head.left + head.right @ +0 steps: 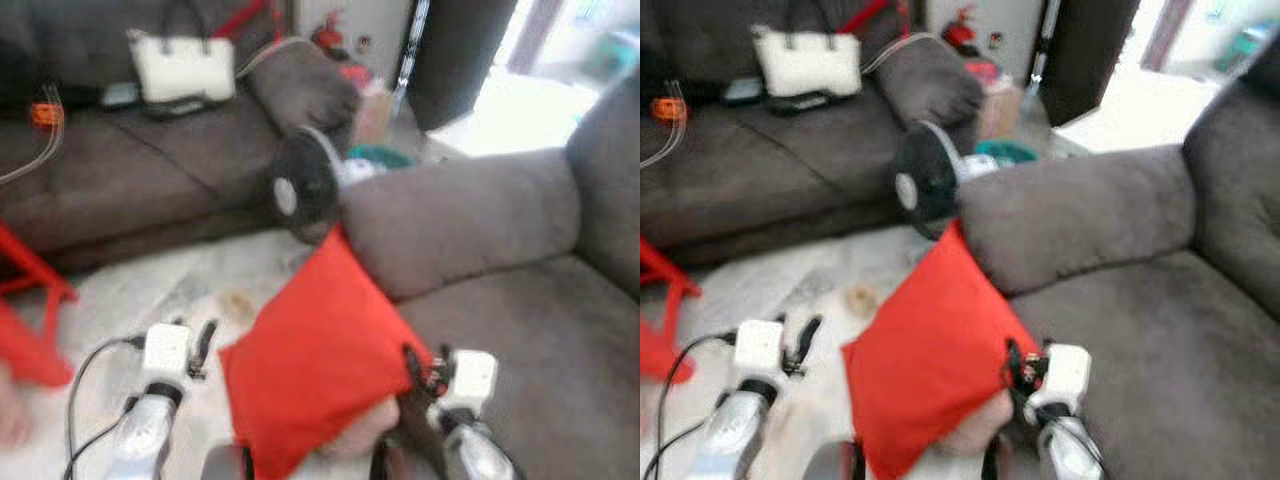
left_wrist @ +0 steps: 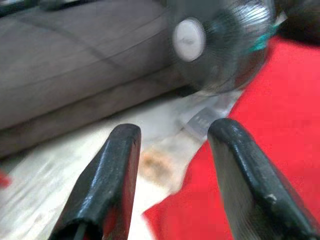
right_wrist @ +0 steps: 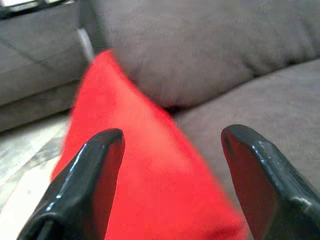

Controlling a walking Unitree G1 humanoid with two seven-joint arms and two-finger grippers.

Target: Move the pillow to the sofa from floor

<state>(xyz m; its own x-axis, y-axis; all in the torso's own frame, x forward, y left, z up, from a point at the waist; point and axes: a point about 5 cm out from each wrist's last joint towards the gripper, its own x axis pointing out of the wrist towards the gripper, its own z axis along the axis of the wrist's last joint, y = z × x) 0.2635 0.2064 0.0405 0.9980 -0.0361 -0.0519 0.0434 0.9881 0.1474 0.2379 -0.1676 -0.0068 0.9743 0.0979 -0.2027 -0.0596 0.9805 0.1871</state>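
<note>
Right wrist view: pillow [image 3: 150, 175] lies between the spread jaws of the right gripper [image 3: 170, 190], long axis toward the sofa [image 1: 520, 330] (left gripper [image 2: 200, 165] also spread, beside it).

I see the red pillow [image 1: 315, 355] as a plain, square cushion in bright red fabric, turned diamond-wise so one corner points up. That top corner touches the front of the grey sofa's armrest [image 1: 455, 215], and its right edge lies along the front of the sofa's seat cushion [image 1: 540, 350]. Its lower part is over the pale floor [image 1: 170, 285], and I cannot tell whether it touches it. The fabric looks smooth and fairly flat, with a soft bulge low on the right side. The sofa [image 1: 1140, 290] is dark grey and upholstered, with a rounded, padded armrest and a broad seat.
</note>
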